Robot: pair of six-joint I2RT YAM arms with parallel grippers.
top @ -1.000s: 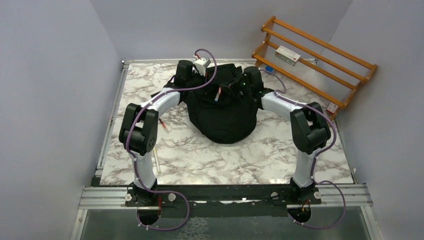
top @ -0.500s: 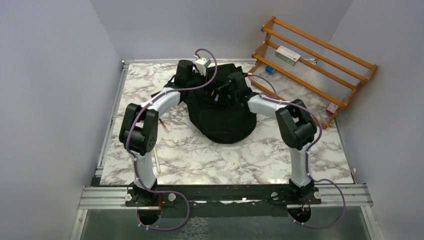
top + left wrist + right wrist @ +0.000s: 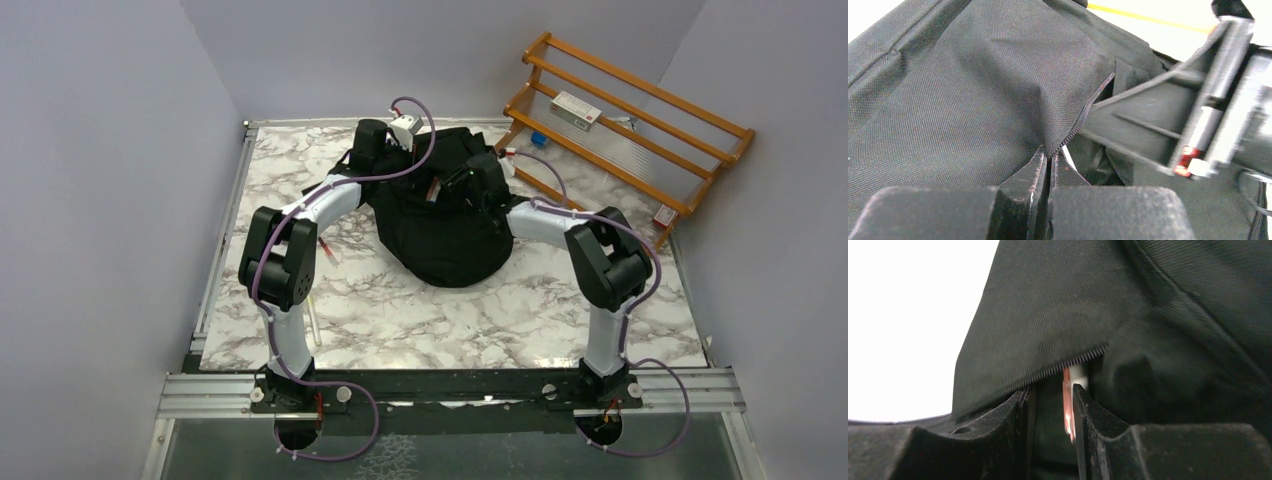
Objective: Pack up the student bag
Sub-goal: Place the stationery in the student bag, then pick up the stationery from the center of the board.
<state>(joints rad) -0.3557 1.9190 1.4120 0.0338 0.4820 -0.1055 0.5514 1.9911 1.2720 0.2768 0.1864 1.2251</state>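
The black student bag [image 3: 445, 235] lies at the back middle of the marble table. My left gripper [image 3: 412, 155] is at its top middle. In the left wrist view it [image 3: 1050, 157] is shut on the bag's zipper edge [image 3: 1083, 115] and lifts the fabric. My right gripper [image 3: 447, 188] is at the bag's mouth from the right. In the right wrist view its jaws [image 3: 1052, 390] stand apart under the raised zipper edge [image 3: 1048, 372]. A thin red and white thing [image 3: 1067, 405] lies against the right finger, not clamped. It also shows in the left wrist view [image 3: 1189, 159].
A wooden rack [image 3: 640, 120] leans at the back right, holding a white and red box [image 3: 576, 109] and a small blue item [image 3: 538, 138]. A red pen [image 3: 326, 247] and a white stick [image 3: 313, 322] lie on the table by the left arm.
My right gripper has turned and come down a little at the bag's opening. The left arm has not moved.
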